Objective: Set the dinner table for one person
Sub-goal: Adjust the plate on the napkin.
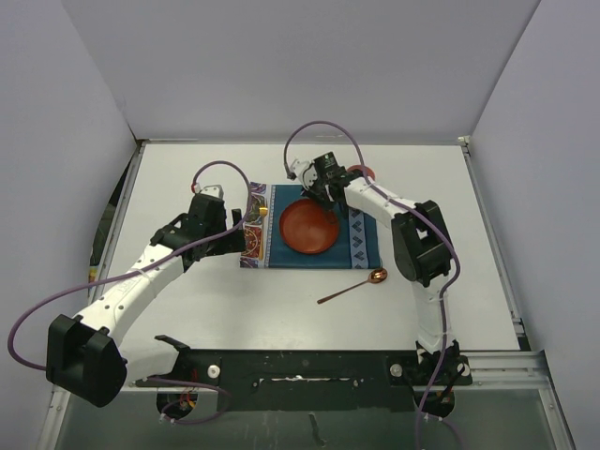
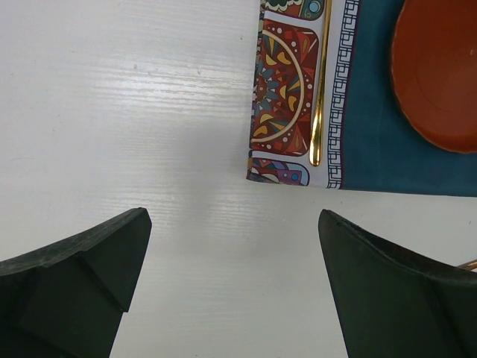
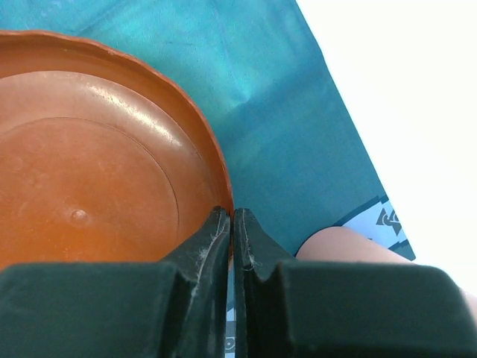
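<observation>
A round red-orange plate (image 1: pixel 309 230) lies on a teal placemat (image 1: pixel 362 242) in the middle of the white dinner table (image 1: pixel 281 305). My right gripper (image 1: pixel 323 197) is shut on the plate's far rim; in the right wrist view its fingertips (image 3: pixel 232 214) pinch the edge of the plate (image 3: pixel 89 171) over the placemat (image 3: pixel 283 112). My left gripper (image 1: pixel 234 236) stands open with nothing between its fingers, just left of the placemat. In the left wrist view it (image 2: pixel 232 216) hangs over bare table (image 2: pixel 134 112) near the placemat's patterned corner (image 2: pixel 287 97).
A gold utensil handle (image 2: pixel 320 97) lies along the placemat's left patterned end. A copper spoon (image 1: pixel 356 286) rests on the table at the front right of the placemat. A small red object (image 1: pixel 363 172) sits behind the right gripper; a pinkish rounded shape (image 3: pixel 350 242) shows beside the fingers.
</observation>
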Tool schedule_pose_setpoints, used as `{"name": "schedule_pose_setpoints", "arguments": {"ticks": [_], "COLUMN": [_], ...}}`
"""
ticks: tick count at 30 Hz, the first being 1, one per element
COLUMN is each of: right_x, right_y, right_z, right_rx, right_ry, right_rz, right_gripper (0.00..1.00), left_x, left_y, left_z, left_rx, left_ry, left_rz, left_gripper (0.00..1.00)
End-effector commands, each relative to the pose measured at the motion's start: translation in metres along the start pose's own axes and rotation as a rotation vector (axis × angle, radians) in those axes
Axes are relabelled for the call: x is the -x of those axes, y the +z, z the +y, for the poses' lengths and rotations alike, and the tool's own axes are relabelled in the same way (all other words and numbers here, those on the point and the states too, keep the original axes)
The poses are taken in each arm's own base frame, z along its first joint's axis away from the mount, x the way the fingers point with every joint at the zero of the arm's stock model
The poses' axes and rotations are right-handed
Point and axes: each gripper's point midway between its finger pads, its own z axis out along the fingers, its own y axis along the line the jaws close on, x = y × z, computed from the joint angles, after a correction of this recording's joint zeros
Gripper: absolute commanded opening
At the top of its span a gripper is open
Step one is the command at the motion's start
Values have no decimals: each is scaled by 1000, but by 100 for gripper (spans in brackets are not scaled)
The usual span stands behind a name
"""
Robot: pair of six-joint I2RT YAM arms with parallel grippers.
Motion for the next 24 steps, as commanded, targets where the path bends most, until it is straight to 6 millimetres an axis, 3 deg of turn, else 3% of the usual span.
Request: {"name": "schedule_pose_setpoints", "arguments": {"ticks": [1,18,24], "right_x": [20,25,28], "right_y": [0,9,3], "right_z": [-16,-11,-14], "right_rx": [-44,-18,-30], "right_ry": [-16,-2,-6], "right_rz": [-50,-49,-58], "right_gripper": [0,0,19], "left_x": [16,14,16], "left_y": [-5,-3,-3], "left_z": [-6,-6,-8], "left_rx": [-39,-41,-49], "left_ry": [-25,-29,-35], "left_rz": [-63,-55,-54], "left_gripper": [98,98,98]}}
